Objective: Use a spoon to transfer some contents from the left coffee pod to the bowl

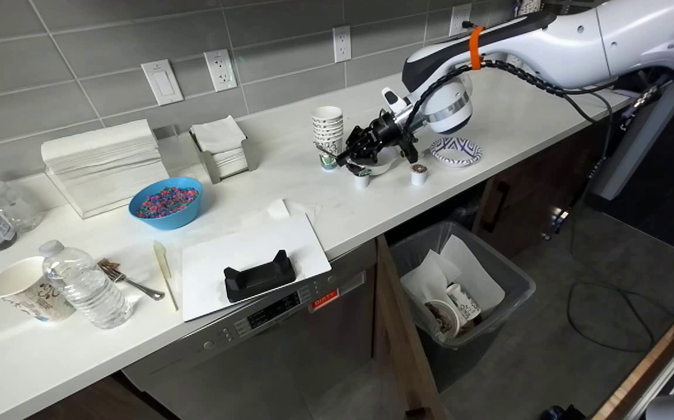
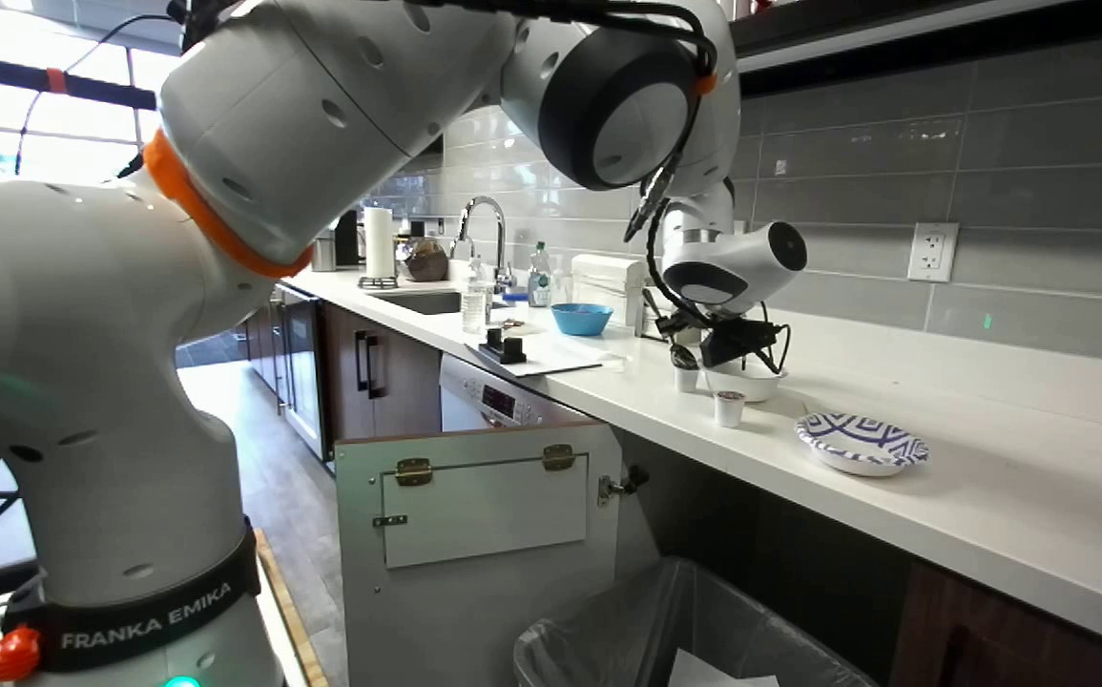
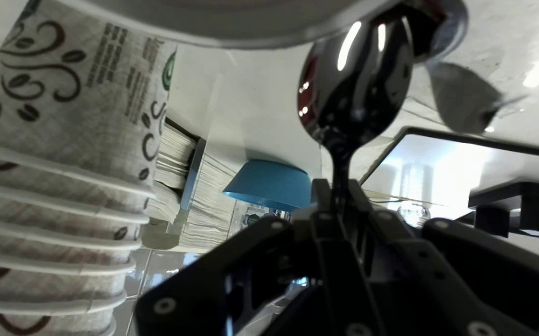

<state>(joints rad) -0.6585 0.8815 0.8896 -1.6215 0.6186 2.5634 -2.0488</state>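
My gripper [image 1: 346, 158] is shut on the handle of the spoon [image 3: 358, 84]; its fingertips [image 3: 338, 198] clasp the handle in the wrist view. The scoop [image 2: 683, 357] is at the mouth of the left coffee pod [image 1: 362, 181], pointing down; whether it touches the contents I cannot tell. That pod also shows in an exterior view [image 2: 686, 381] and partly behind the scoop in the wrist view [image 3: 453, 35]. The right pod [image 1: 418, 175], with brown contents, stands beside it. The white bowl [image 1: 384, 162] is just behind the pods, partly hidden by the gripper; its rim [image 3: 250, 39] crosses the top of the wrist view.
A stack of patterned cups [image 1: 328, 131] stands close beside the gripper. A blue-patterned bowl [image 1: 456, 153] lies to the right. A blue bowl [image 1: 188, 213], napkin holder [image 1: 222, 149], white board [image 1: 255, 251] and black stand [image 1: 261, 277] are to the left. The counter's front edge is near the pods.
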